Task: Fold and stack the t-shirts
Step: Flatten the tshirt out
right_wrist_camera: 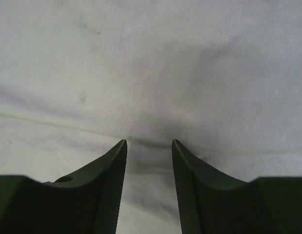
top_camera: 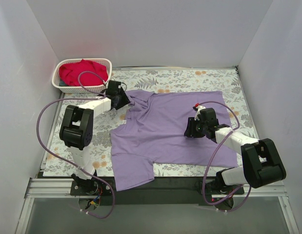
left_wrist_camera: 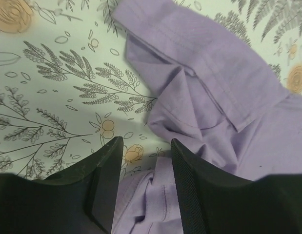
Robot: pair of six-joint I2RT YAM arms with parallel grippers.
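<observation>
Left gripper (left_wrist_camera: 146, 140) just right of and nearer than the white basket (top_camera: 68, 87), jaws spread, gripping nothing, poised over the bunched collar (top_camera: 138, 100) of the lavender t-shirt (top_camera: 165, 131). Shirt spread out to the basket's right, one sleeve (top_camera: 133, 178) drooping past the near edge of the table (top_camera: 204, 78). Right gripper (right_wrist_camera: 149, 141) far right of the basket, likewise parted and empty, low over the shirt's body. Likely trouble: pinching only one crumpled layer at the collar and dragging wrinkles in; hanging sleeve tugging cloth off; uneven lifts skewing the fold. Count: one basket, one red t-shirt (top_camera: 82, 72) inside it, one lavender t-shirt, two grippers.
</observation>
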